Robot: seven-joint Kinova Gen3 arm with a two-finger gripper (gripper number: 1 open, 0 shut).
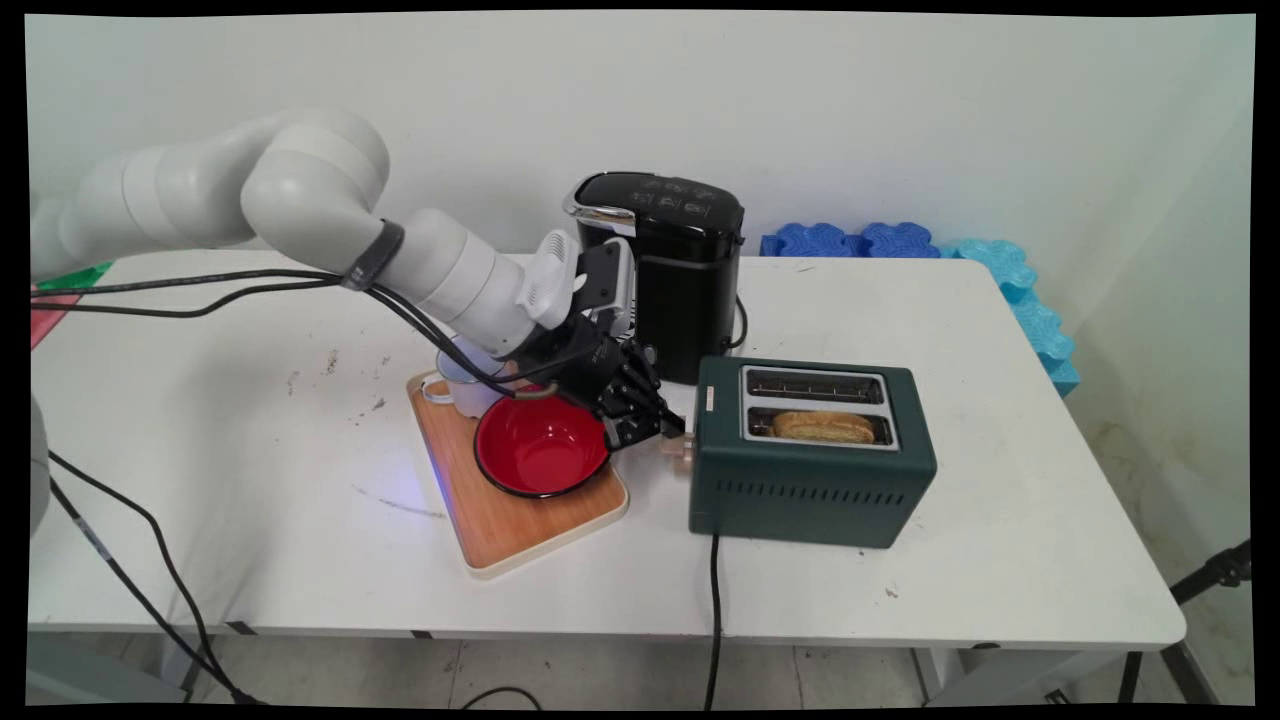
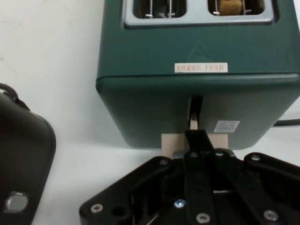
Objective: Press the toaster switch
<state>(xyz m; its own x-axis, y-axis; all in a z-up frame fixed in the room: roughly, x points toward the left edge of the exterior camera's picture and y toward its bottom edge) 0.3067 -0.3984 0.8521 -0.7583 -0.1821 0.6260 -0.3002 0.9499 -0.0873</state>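
Toaster (image 1: pixel 810 470) lever (image 2: pixel 194 140) sits just right of my tool (image 2: pixel 193 133), whose fingers look closed together against it, down low.

A dark green toaster (image 1: pixel 812 455), a red bowl (image 1: pixel 541 444), a black coffee machine (image 1: pixel 668 270), blue foam mats (image 1: pixel 860 240).

The gripper (image 2: pixel 196 136) was low at the end face of a dark green toaster (image 2: pixel 197 93), its fingers drawn together on top of the pale wooden lever (image 2: pixel 193 140) at the bottom of a vertical slot (image 2: pixel 196 110). A white label (image 2: pixel 201 67) with red letters sat above the slot. Bread (image 2: pixel 229 6) showed in the right opening. A black coffee machine (image 2: pixel 21 154) stood at the left on the white table (image 2: pixel 51 56).
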